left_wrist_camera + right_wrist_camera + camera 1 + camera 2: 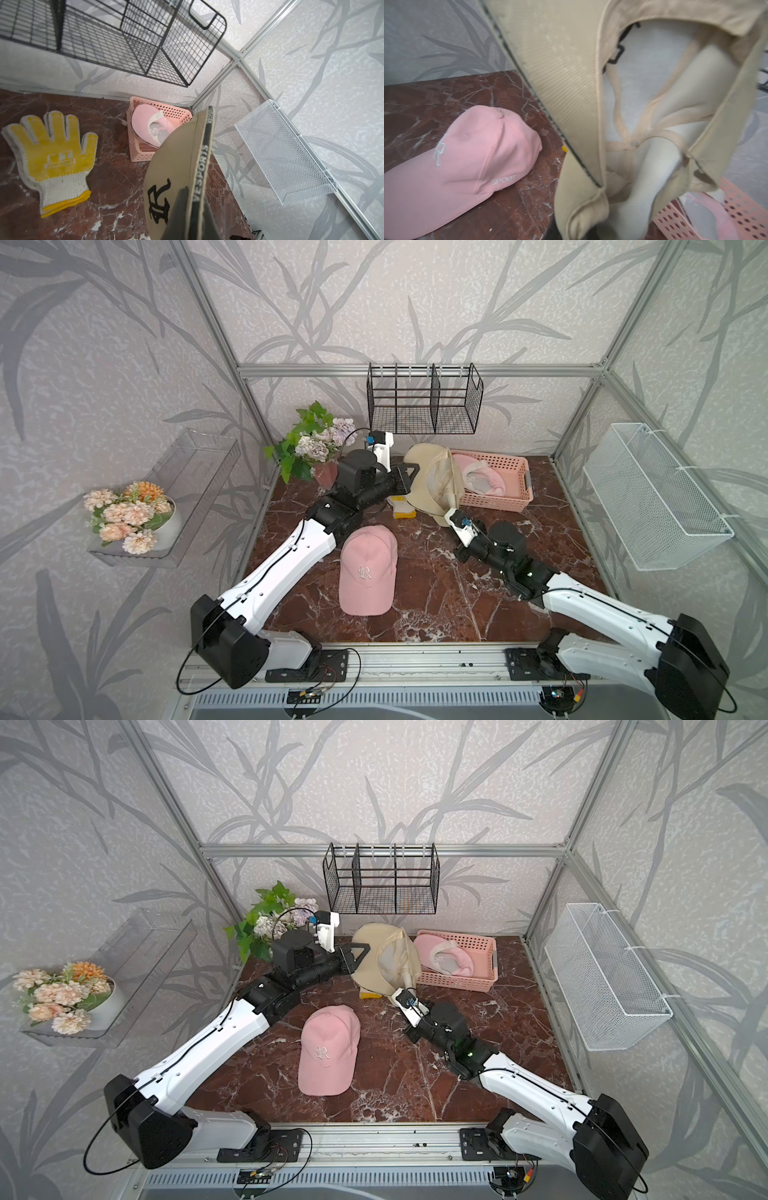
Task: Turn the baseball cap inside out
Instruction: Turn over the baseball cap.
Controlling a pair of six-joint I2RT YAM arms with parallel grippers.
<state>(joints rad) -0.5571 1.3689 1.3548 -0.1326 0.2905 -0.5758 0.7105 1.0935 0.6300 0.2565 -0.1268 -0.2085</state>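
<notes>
Holding the beige cap (432, 479) aloft near the back of the table (457, 605), just beside the pink basket (494, 501) — brim pinched in the left gripper (411, 475), jaws pressed onto it. Closed low on the rear rim, seemingly, with the right gripper (444, 517); blurred there. Stretched brim-to-back between the two, hollow turned toward the right arm — nearer for pushing the crown through.

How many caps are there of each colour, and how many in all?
Pink: 2, a pink cap lying on the table and a second pink cap in the pink basket.
Beige: 1, the beige cap, held up beside that basket.
Total: 3 caps.
</notes>
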